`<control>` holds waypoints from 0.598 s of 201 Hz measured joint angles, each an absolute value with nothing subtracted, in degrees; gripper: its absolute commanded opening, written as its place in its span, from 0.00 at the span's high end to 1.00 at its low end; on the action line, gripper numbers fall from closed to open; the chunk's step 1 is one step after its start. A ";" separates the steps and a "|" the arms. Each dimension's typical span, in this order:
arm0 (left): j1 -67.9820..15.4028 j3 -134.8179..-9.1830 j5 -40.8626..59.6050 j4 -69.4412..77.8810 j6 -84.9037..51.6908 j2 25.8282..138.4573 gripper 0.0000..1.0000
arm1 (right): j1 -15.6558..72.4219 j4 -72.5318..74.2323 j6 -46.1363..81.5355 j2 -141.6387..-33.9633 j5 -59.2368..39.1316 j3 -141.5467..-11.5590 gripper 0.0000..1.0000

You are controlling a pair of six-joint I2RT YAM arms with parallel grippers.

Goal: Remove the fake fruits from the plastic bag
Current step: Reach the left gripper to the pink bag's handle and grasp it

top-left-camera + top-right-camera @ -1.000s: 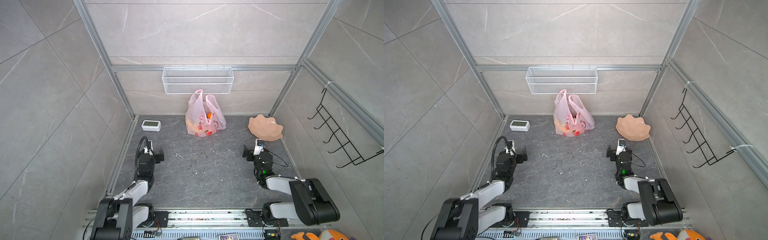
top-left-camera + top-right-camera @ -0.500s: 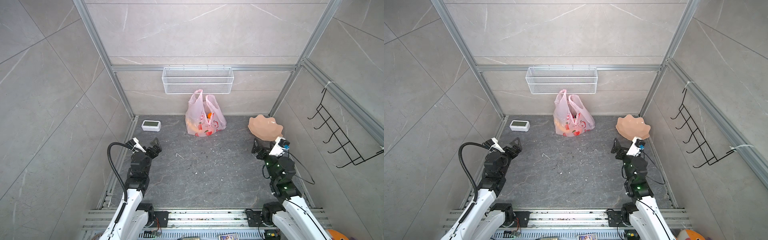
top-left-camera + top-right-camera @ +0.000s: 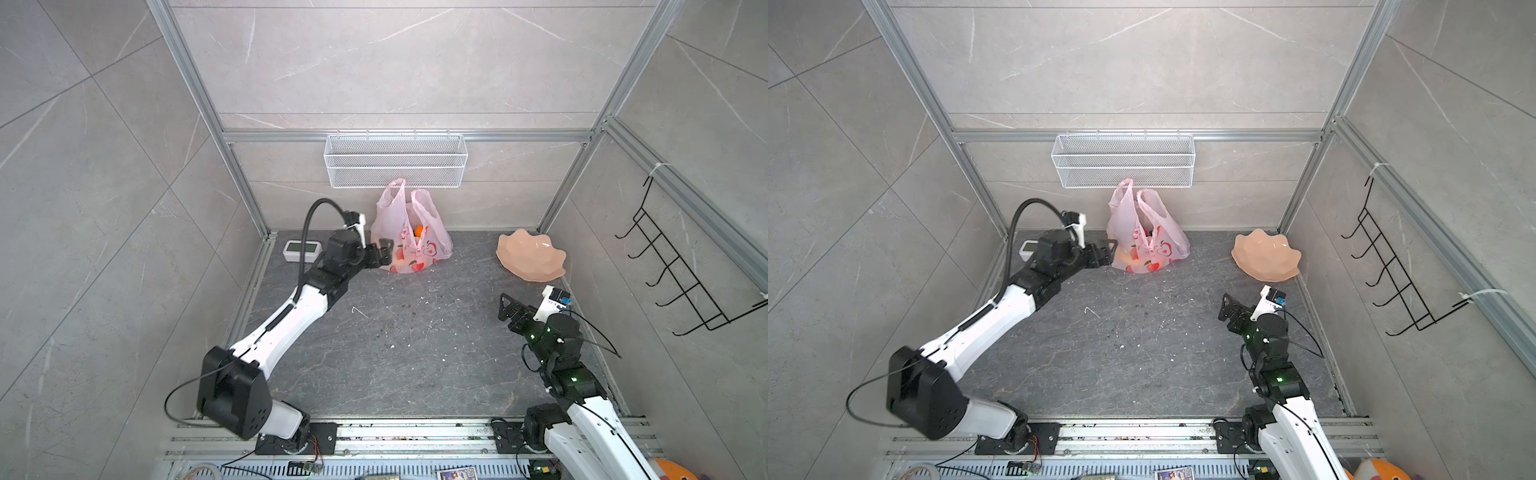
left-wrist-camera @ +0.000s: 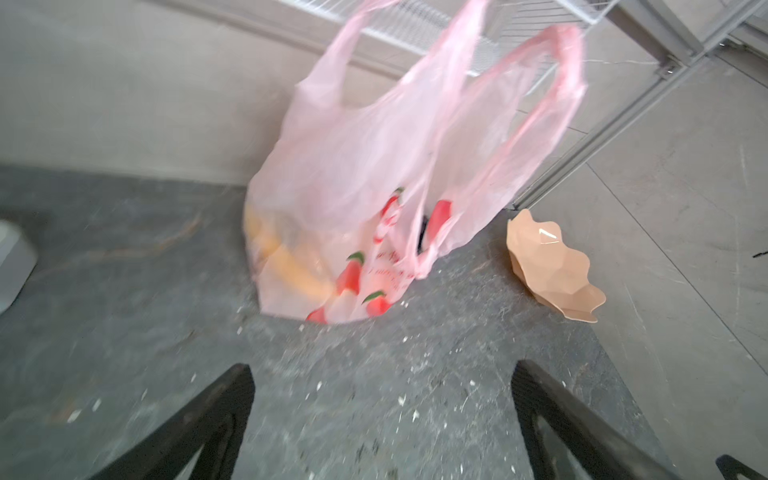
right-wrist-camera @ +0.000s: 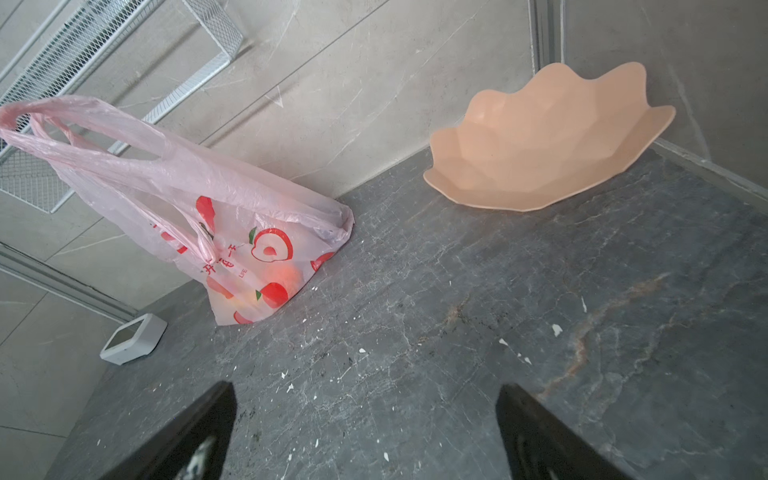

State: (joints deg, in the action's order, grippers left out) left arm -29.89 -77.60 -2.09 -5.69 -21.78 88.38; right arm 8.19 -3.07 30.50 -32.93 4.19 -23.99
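The plastic bag stands upright against the back wall, pale pink with red fruit prints, its two handles up. The fake fruits are inside it. One orange shows at the bag's mouth, and a yellow-orange shape shows through the film. The rest are hidden. My left gripper is open just left of the bag's base, close to it; whether it touches the film I cannot tell. In the left wrist view the gripper faces the bag. My right gripper hangs open over bare floor at the right, far from the bag.
A peach scalloped dish leans in the back right corner. A small white clock lies at the back left. A white wire basket hangs on the back wall above the bag. A black hook rack is on the right wall.
My left arm has stretched from the front left all the way to the bag's left side. My right arm has risen and moved a little forward. Both grippers stayed open.
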 measured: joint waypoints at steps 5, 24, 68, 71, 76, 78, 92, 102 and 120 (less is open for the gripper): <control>-30.76 -80.40 -3.07 -6.74 -21.04 90.54 0.00 | 8.19 -3.18 30.52 -32.77 4.05 -23.99 0.00; -33.21 -91.96 -8.21 -12.84 -18.98 98.56 0.00 | 8.19 -3.38 30.79 -32.01 4.01 -23.99 0.00; -35.77 -119.17 -21.63 -28.82 -18.00 115.57 0.00 | 8.19 -3.73 31.38 -30.72 4.03 -23.99 0.00; -35.79 -120.46 -22.41 -29.41 -18.09 116.42 0.00 | 8.19 -3.73 31.40 -30.72 4.03 -23.99 0.00; -35.99 -122.87 -23.57 -30.85 -18.26 117.82 0.00 | 8.19 -3.73 31.42 -30.68 4.03 -23.99 0.00; -36.03 -124.01 -24.16 -31.53 -18.35 118.50 0.00 | 8.19 -3.73 31.44 -30.68 4.03 -23.99 0.00; -36.27 -130.74 -27.31 -34.96 -19.07 122.43 0.00 | 8.19 -3.75 31.55 -30.68 4.03 -23.99 0.00; -36.34 -135.70 -29.74 -36.91 -19.51 125.34 0.00 | 8.19 -3.77 31.55 -30.68 4.03 -23.99 0.00; -36.34 -140.09 -32.95 -37.65 -19.49 128.70 0.03 | 8.19 -3.77 31.62 -30.68 4.01 -23.99 0.00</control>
State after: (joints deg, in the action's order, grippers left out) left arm -36.34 -140.09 -32.95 -37.65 -19.49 128.70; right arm 8.19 -3.77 31.62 -30.68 4.01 -23.99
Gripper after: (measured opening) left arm 0.991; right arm 0.998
